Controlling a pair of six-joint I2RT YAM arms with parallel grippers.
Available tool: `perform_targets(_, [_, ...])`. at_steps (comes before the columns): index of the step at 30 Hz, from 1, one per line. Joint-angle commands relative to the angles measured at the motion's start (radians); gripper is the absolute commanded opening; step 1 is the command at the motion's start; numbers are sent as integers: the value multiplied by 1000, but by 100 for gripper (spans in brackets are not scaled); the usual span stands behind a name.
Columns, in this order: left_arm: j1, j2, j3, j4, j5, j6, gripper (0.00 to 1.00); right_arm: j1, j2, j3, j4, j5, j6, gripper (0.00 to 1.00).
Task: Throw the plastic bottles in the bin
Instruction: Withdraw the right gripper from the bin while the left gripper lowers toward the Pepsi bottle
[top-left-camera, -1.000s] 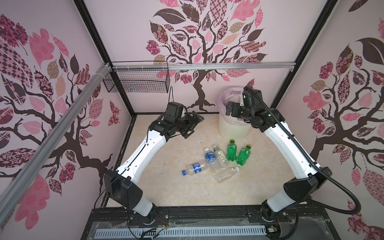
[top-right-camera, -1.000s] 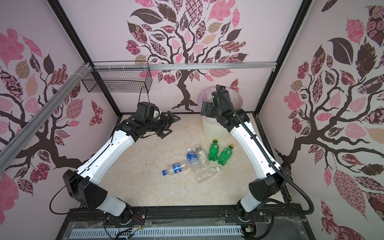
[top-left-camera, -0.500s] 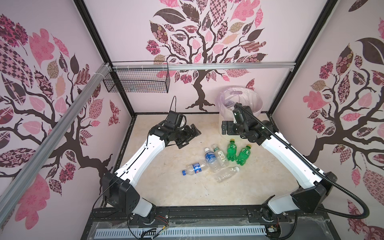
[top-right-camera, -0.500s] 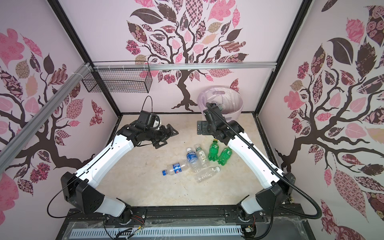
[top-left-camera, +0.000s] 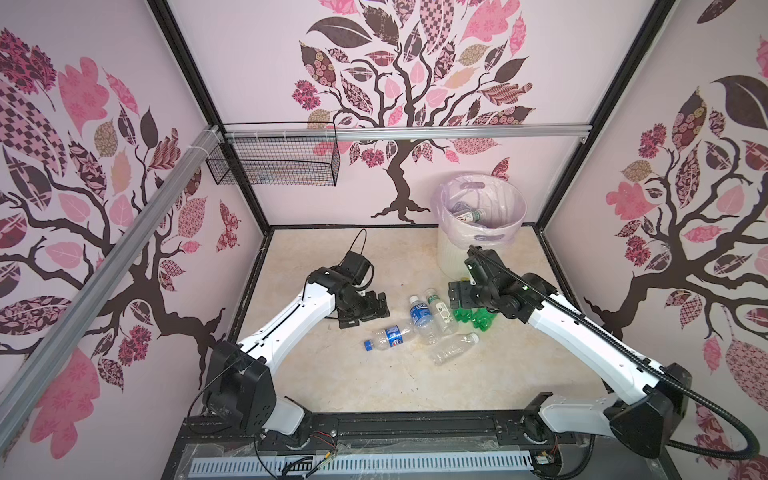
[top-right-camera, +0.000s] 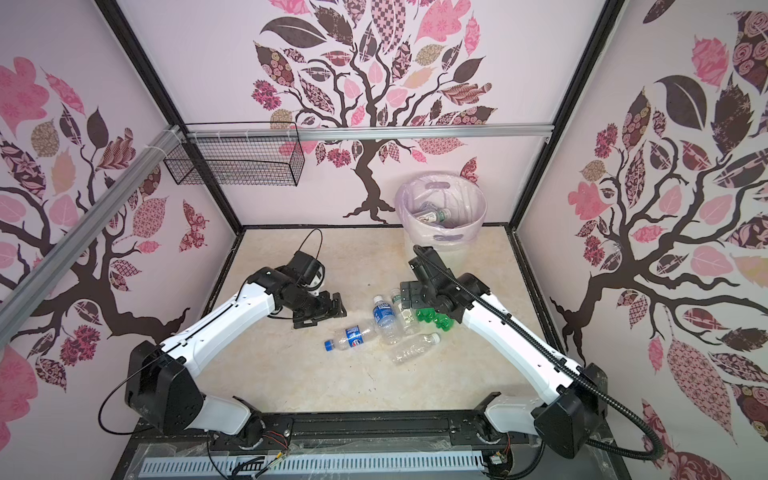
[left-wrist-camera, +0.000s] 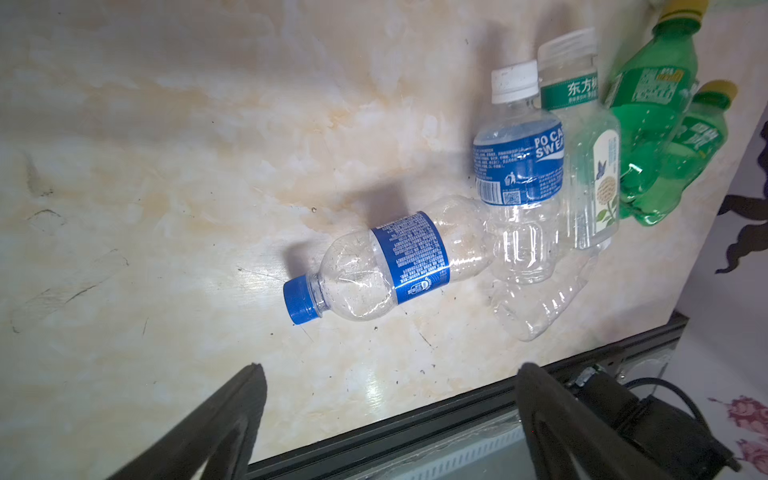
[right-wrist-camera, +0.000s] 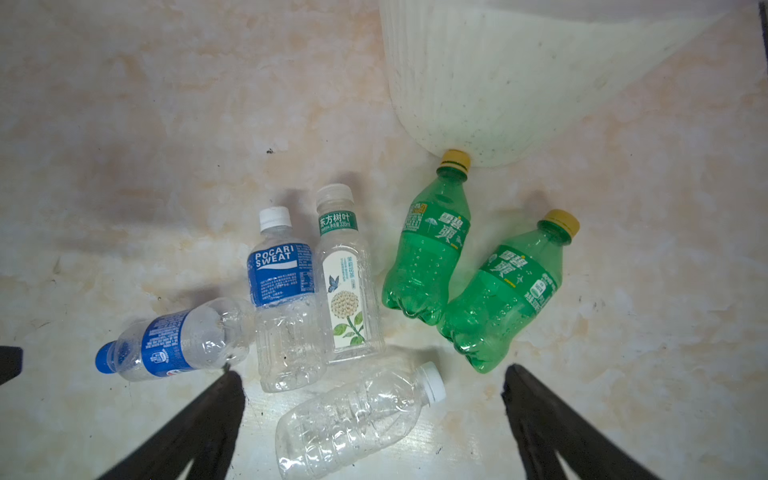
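Setting: cream marbled tabletop (top-left-camera: 332, 374) inside a booth papered with pink tree decals (top-left-camera: 399, 104). A black wire basket (top-left-camera: 274, 166) hangs at the back left (no part in this job).

Item 1, bin (top-left-camera: 453, 255): cream, ribbed, lined with a lilac bag, standing at the back right of the table. It holds several discarded bottles (top-left-camera: 467, 215); the count is unclear.

Item 2, plastic bottles outstanding: six, all on their sides in one cluster at mid-table, in front of the bin.
- Blue-capped bottle (left-wrist-camera: 374, 266): leftmost, its base touching the Pocari Sweat bottle (left-wrist-camera: 517, 166).
- Tea bottle (left-wrist-camera: 590, 166): pressed alongside the Pocari Sweat bottle.
- Green bottles (right-wrist-camera: 428, 257): a pair with yellow caps, one cap at the foot of the bin.
- Unlabelled clear bottle (right-wrist-camera: 357, 419): nearest the robot.

Item 3, left gripper (left-wrist-camera: 390, 370): fingers spread wide with nothing between them. It is near the blue-capped bottle, apart from it.

Item 4, right gripper (right-wrist-camera: 372, 372): likewise wide and empty, above the green pair, with the unlabelled clear bottle ahead of its fingers.

Step in hand (judged): reaching for the next pick-ups, with the task partly done. Next, each gripper should settle across one bottle's body clear of its touching neighbours. It should then close, lift, carry the bottle above the bin's rim and let go.
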Motion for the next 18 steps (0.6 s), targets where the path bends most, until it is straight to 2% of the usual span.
perform_targets(1, [-44, 18, -12, -9, -53, 75, 97, 5, -56, -19, -4, -21, 43, 99])
perform_targets(7, [-92, 91, 20, -37, -157, 144, 97, 4, -54, -72, 8, -38, 63, 100])
perform_targets(18, [-164, 154, 39, 10, -155, 234, 97, 2, -91, -126, 16, -50, 137, 100])
